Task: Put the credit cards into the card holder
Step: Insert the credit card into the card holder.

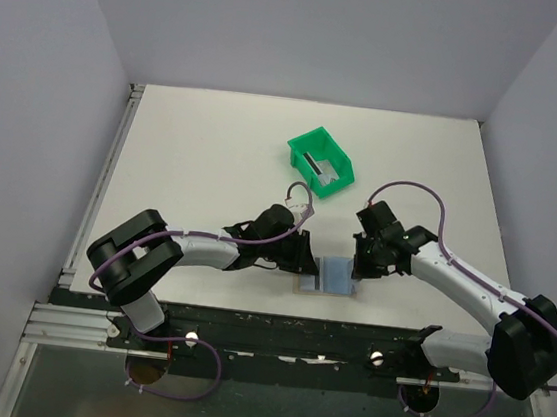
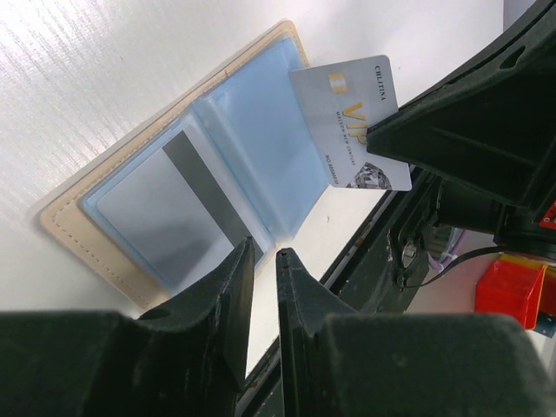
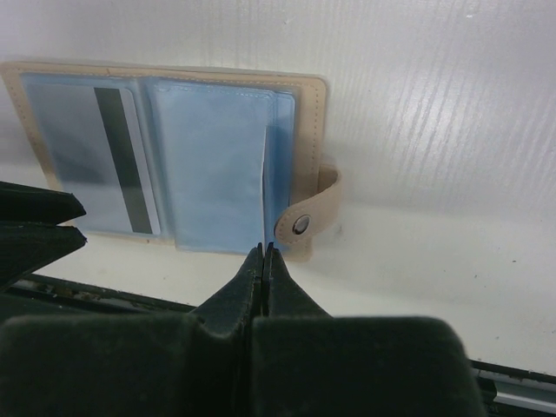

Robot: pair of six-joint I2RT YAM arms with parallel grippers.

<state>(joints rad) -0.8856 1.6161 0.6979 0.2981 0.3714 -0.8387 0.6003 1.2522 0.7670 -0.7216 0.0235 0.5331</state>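
My right claw (image 3: 263, 252) is shut tight on a thin silver-grey plastic VIP card (image 2: 347, 122) with gold letters. I pinch it by the middle of one edge. In my right wrist view this VIP card (image 3: 263, 195) stands on its edge, so it looks like a thin line. Its far end sits at the right-hand pocket, but I cannot tell if it is inside yet.

The small tan soft card holder (image 1: 336, 276) lies open and flat on the white table (image 1: 194, 159), near the front edge, between my two claws. It is pale blue inside (image 2: 234, 113). A second silver-grey card with a dark stripe (image 2: 174, 208) is already tucked in the left pocket. A little tan strap with a round metal snap (image 3: 304, 221) sticks out on the right side.

My left claw (image 2: 265, 256) has only a narrow gap between its jaws, and nothing is in it. Its tips hang just by the near edge of the card holder, close to the striped card.

A green plastic bin (image 1: 321, 160) sits farther back on the table, well apart.
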